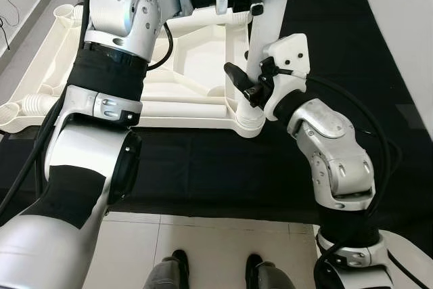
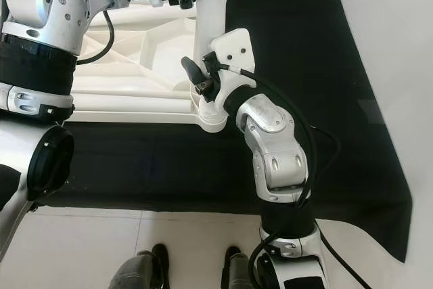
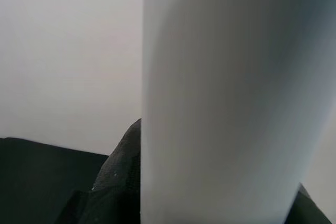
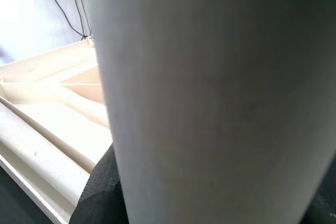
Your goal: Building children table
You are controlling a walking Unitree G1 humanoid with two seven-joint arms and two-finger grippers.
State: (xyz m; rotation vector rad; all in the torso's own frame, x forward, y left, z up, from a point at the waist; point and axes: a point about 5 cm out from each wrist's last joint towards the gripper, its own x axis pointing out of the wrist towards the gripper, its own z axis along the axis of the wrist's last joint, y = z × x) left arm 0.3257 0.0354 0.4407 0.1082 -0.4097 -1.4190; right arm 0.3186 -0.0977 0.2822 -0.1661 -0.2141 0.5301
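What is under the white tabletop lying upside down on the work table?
A black mat lies under the tabletop, spreading past its near edge over the work table. Whatever is beneath the tabletop's middle is covered.

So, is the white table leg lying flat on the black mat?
No, the white table leg stands upright in the corner socket of the upturned tabletop, with the right gripper around it.
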